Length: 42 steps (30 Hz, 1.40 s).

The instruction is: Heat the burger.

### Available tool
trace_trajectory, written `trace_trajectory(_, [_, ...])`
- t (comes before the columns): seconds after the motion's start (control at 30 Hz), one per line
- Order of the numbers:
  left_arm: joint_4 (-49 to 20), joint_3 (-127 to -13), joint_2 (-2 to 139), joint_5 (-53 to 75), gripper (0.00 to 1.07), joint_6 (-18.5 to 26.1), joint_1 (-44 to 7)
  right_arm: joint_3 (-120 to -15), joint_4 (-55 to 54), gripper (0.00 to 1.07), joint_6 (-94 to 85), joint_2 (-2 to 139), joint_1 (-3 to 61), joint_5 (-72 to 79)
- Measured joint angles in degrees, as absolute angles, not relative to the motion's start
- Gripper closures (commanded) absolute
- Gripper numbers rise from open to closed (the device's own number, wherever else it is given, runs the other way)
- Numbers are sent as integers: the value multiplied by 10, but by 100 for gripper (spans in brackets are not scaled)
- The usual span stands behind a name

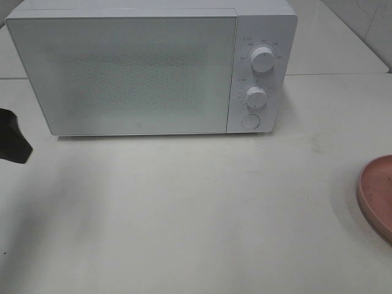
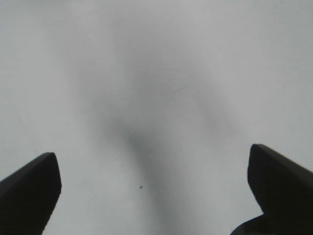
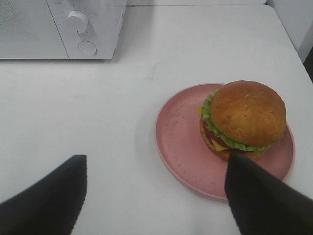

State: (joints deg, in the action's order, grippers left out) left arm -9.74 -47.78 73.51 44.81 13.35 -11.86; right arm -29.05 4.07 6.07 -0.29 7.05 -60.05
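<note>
Careful: microwave (image 1: 141, 73) door shut, burger (image 3: 247, 120) off-centre on plate (image 3: 181, 147) at tabletop's right edge; both claws, left gripper (image 2: 154, 191) and right gripper (image 3: 156, 196), spread, empty; you risk dragging plate off.

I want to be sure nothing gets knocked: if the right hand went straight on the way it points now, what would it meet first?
Probably the pink plate, its near rim, with the burger on it just behind; depth is hard to judge. The right hand is open.
</note>
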Motion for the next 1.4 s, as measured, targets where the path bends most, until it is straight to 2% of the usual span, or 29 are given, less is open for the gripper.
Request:
trace_trajectory(0.03, [-95,-478,712,459,9,129,-87,-290,41,32,61,-3,70,-600])
trace_trajectory(0.07, [-95,-478,712,459,9,129,-87,-290,41,32,61,-3,70,-600])
trace_trajectory(0.13, [-89,-478,674,486,9,108,-40,-290,41,32,61,-3,70,-600])
trace_trajectory(0.23, [-86,-478,660,496,9,95,-25,-290,41,32,61,-3,70,-600])
trace_trajectory(0.3, [-65,-478,599,528,9,50,13,-290,41,32,61,-3,70,-600])
trace_trajectory(0.5, [-37,-478,488,573,9,40,22,-290,41,32,61,-3,70,-600])
trace_trajectory(0.6, [-34,-478,473,578,9,40,22,-290,41,32,61,-3,70,-600])
trace_trajectory(0.67, [-29,-478,399,588,9,38,22,-290,41,32,61,-3,70,-600])
trace_trajectory(0.9, [-29,-467,311,595,9,38,22,-290,41,32,61,-3,70,-600])
trace_trajectory(1.2, [-21,-343,190,596,9,38,22,-290,41,32,61,-3,70,-600])
trace_trajectory(1.4, [16,-288,116,598,9,-3,22,-290,41,32,61,-3,70,-600])
